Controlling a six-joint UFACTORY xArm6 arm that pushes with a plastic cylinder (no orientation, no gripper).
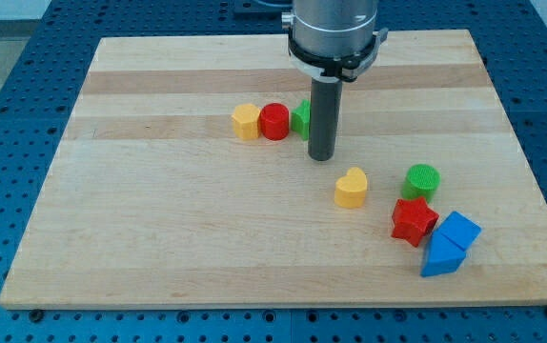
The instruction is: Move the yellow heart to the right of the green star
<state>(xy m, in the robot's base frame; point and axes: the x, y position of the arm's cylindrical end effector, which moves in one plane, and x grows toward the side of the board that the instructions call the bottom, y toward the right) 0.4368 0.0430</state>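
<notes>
The yellow heart (351, 188) lies right of the board's middle. My tip (322, 156) stands just above and left of it, a small gap apart. A green block (300, 116), partly hidden behind the rod, sits at the right end of a row near the board's upper middle; its shape cannot be made out fully. The yellow heart is below and to the right of that green block.
A yellow hexagon (246, 121) and a red cylinder (274, 122) complete the row left of the green block. A green cylinder (422, 180), a red star (414, 221) and two blue blocks (458, 230) (442, 258) cluster at the view's lower right. The wooden board (159, 210) carries everything.
</notes>
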